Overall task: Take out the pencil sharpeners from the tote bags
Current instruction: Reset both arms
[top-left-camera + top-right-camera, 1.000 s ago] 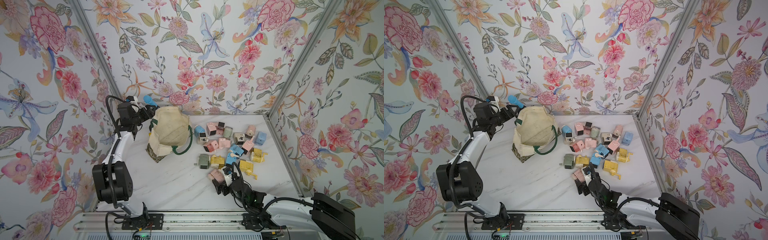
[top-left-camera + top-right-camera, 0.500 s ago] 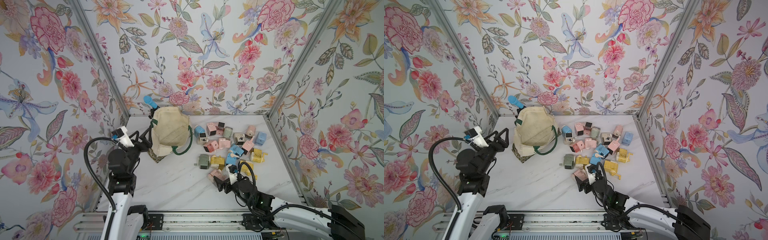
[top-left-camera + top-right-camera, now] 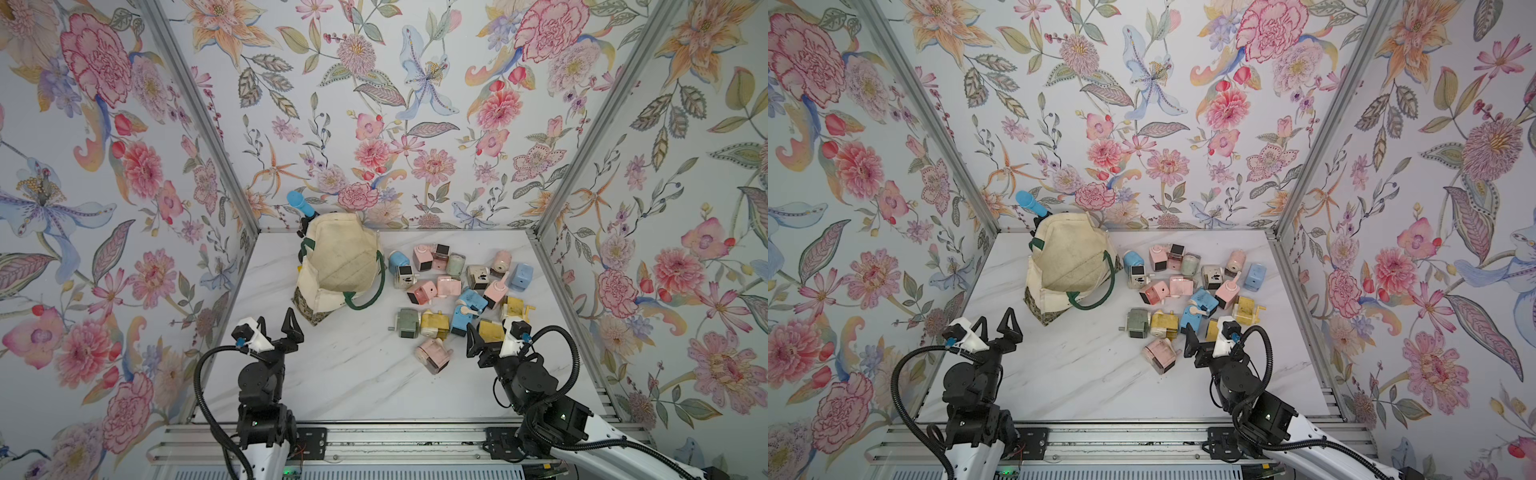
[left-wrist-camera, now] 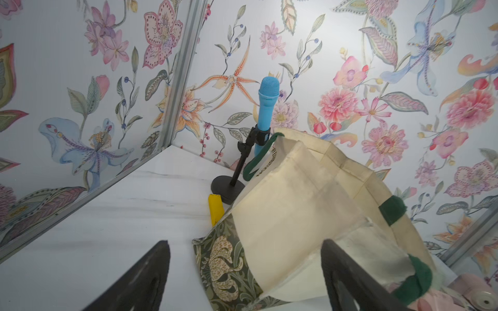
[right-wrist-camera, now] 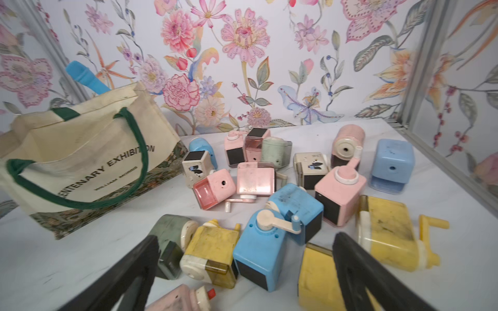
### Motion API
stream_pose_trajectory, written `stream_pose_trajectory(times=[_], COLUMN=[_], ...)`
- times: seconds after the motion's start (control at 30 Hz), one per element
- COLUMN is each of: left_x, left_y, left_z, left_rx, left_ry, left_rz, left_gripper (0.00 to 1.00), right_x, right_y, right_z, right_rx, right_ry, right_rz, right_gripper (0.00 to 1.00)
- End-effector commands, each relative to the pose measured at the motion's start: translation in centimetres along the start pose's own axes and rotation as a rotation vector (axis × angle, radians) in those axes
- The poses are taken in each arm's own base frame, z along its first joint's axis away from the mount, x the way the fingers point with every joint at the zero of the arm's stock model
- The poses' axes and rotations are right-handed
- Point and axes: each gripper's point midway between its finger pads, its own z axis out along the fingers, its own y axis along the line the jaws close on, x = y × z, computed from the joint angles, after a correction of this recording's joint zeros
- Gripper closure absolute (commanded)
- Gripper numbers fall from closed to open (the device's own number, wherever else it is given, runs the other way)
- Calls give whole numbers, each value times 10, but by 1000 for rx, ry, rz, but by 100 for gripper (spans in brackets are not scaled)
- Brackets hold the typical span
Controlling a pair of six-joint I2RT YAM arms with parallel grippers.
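Observation:
The cream tote bag (image 3: 340, 266) (image 3: 1068, 266) with green handles stands at the back left, and its open mouth shows only bare cloth. Several pastel pencil sharpeners (image 3: 457, 286) (image 3: 1187, 286) lie heaped on the table to its right. My left gripper (image 3: 276, 322) (image 4: 245, 243) hangs open in front of the bag's patterned corner (image 4: 221, 264), holding nothing. My right gripper (image 3: 490, 340) (image 5: 246, 237) is open above the heap's near edge, over a blue sharpener (image 5: 258, 250) and a yellow one (image 5: 210, 247). A pink sharpener (image 3: 432, 353) lies nearest the front.
A blue microphone (image 3: 300, 203) (image 4: 266, 102) on a black stand sits behind the bag in the back left corner. A flat yellow bar (image 4: 215, 208) lies beside the bag. Floral walls close three sides, and a metal rail (image 3: 374, 440) runs along the front.
My left arm has pulled back from the bag's far left side to the front left. My right arm has risen and moved further in over the heap. Both grippers stay open.

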Motion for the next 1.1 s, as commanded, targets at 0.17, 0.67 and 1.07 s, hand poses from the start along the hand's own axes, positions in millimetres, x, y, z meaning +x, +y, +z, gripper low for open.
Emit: stream_pose_trajectory(times=[0.17,0.67,1.07], left_x=[2,28,28], left_y=[27,31,29], left_z=[5,28,67], left_rx=[-135,-117,-56], left_ry=[-104,-72,-56], left_rz=[245,404,405], left_gripper=[9,0,0], right_x=[11,53,35], right_y=[-75,-133,-145], right_z=[24,74,102], right_rx=[307,347,334], right_ry=[28,139,11], right_rz=[-123,-112,-102], right_gripper=[0,0,0])
